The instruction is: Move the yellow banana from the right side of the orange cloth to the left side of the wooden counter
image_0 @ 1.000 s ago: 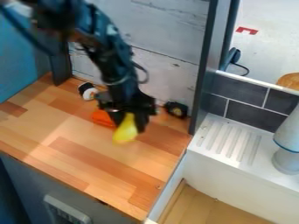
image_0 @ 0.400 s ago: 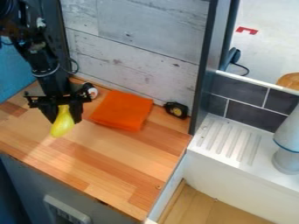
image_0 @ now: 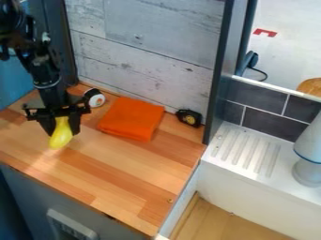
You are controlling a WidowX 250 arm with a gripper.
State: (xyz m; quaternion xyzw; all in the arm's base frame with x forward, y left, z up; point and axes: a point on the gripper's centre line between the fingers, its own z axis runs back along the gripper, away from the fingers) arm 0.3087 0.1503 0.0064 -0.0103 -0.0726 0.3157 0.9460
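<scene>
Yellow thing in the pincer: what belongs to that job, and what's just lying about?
In the job:
the yellow thing
the black pincer holding it

Just lying about:
the folded orange cloth
the small black-and-yellow thing
the roundish black-and-white thing

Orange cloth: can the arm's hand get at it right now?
Reachable, probably, but likely no clean grab: the hand is closed on a yellow thing. The orange cloth lies close by with its top uncovered; the tape measure sits off its far side, seemingly out of the way.

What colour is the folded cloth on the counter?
The cloth is plain orange, best seen in the camera view.
</scene>
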